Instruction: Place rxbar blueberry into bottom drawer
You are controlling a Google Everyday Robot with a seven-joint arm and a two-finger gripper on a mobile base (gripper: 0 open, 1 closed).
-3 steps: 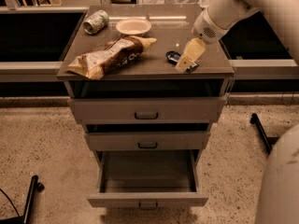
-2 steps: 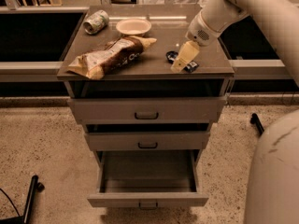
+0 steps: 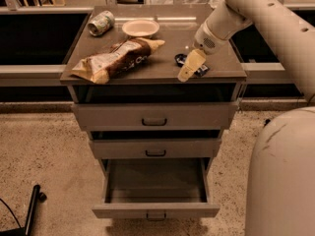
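Heads up: your robot's cream-coloured hand (image 3: 190, 67) is down low over the right side of the flat grey-brown tabletop (image 3: 162, 70). It sits right on top of the rxbar blueberry (image 3: 201, 71), that small flat bar in the dark blue glossy wrapper. Bits of blue poke out on either side of the hand. I honestly can't tell whether the hand is apart or together, but it doesn't have the bar, so don't count on a grip yet. My guess is the bar is light and fairly stiff, but that shiny wrapper looks slick, and it lies so flat that there's barely any edge to catch. I'd pinch it across the narrow width near the middle, not by the crimped ends, which will likely just fold. The bottom drawer (image 3: 155, 211) is the deep grey metal box with the flat front and little dark recessed handle. It's pulled well out below the two shallower grey drawers (image 3: 155, 132), so the drop spot is ready. Well to the left are a crumpled brown and white chip bag (image 3: 115, 60), a silvery can on its side (image 3: 101, 22) and a shallow pale bowl (image 3: 141, 27), none of them touching the bar.
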